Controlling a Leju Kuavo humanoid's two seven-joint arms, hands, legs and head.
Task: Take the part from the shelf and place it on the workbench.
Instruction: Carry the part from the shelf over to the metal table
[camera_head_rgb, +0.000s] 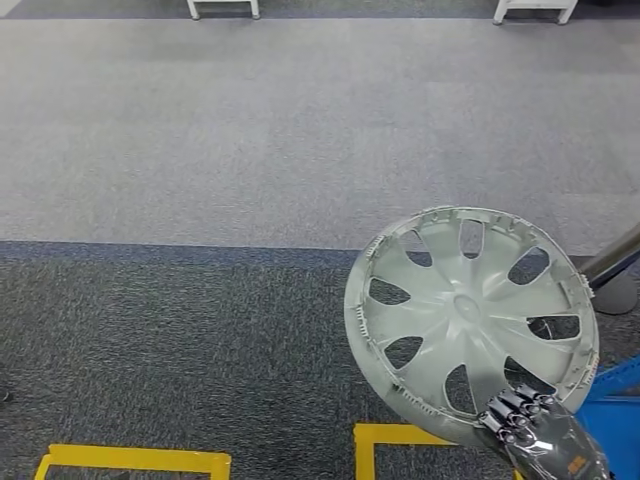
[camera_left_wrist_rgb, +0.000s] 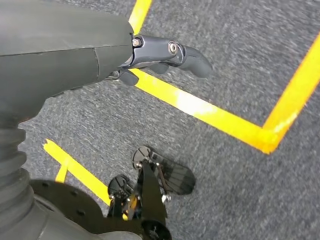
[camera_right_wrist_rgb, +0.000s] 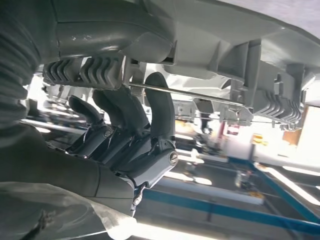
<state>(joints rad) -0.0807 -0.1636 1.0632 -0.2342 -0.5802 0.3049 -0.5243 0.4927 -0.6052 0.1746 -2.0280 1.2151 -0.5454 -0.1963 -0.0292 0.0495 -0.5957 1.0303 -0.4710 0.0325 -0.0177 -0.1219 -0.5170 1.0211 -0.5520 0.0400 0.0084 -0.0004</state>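
A silver-grey wheel cover (camera_head_rgb: 468, 310) with several spoke openings is held up flat over the carpet at the lower right of the head view. My right hand (camera_head_rgb: 532, 425) grips its near rim from below, dark fingers curled over the edge. In the right wrist view those fingers (camera_right_wrist_rgb: 124, 130) hook over the cover's ribbed inner rim (camera_right_wrist_rgb: 234, 65). My left hand (camera_left_wrist_rgb: 162, 55) hangs above the floor with its fingers stretched out and nothing in them.
Yellow tape lines (camera_head_rgb: 136, 460) mark the dark carpet near my feet, and another tape corner (camera_head_rgb: 377, 440) lies under the cover. A blue frame (camera_head_rgb: 615, 400) and a grey pole with a round base (camera_head_rgb: 615, 275) stand at the right. White furniture legs (camera_head_rgb: 223, 8) stand far ahead.
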